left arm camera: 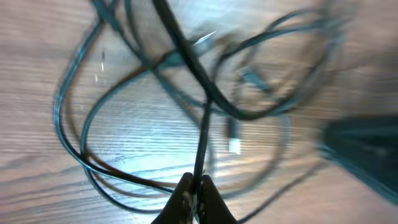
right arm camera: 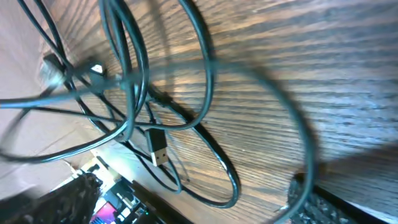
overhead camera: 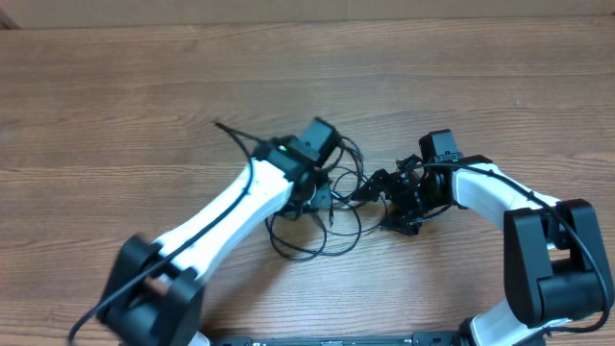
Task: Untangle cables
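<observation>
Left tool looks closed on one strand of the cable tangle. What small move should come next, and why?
Probably lift the left tool a little, drawing its strand gently up from the pile. Its tips are shut on one of the cables, while the rest lie in crossed loops on the table; a small lift should show where it snags.

Overhead cam sits high and looks straight down on most of the table [overhead camera: 115, 77], both wrist cams hang very close over the wood, left facing almost straight down, right tilted and sharper, all three sharing the cables [overhead camera: 336, 197] near the table's middle.
</observation>
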